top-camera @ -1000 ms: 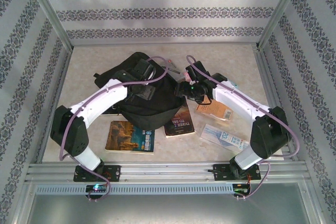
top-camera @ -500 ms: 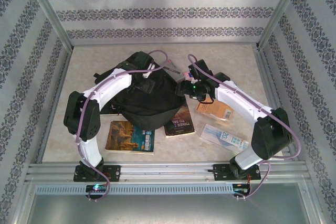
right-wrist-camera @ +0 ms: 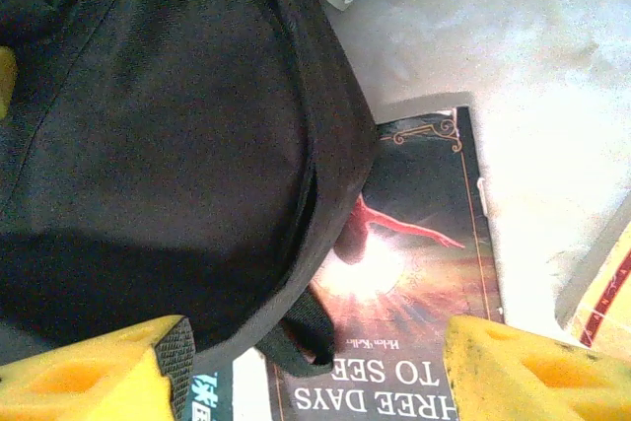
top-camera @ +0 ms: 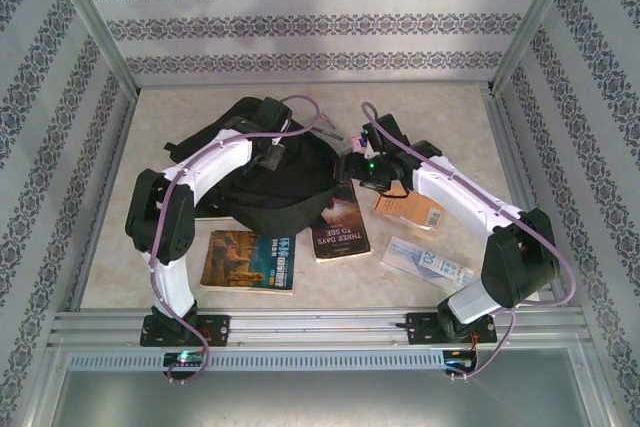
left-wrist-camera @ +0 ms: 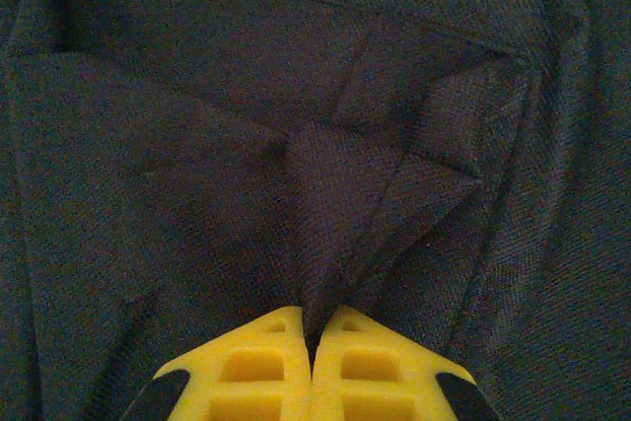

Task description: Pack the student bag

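Left end effector [left-wrist-camera: 312, 330] has clamped shut — pinching student bag [left-wrist-camera: 197, 96] fabric.

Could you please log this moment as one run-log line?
left gripper: shut on student bag fabric | right gripper: open, above bag edge and dark book

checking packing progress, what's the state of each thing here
student bag: lying down, a fold of fabric pinched up
left claw: shut on student bag fabric
right claw: open, holding nothing
Three Days to See book: closed, flat, corner under student bag
orange book: closed, flat
picture-cover book: closed, flat
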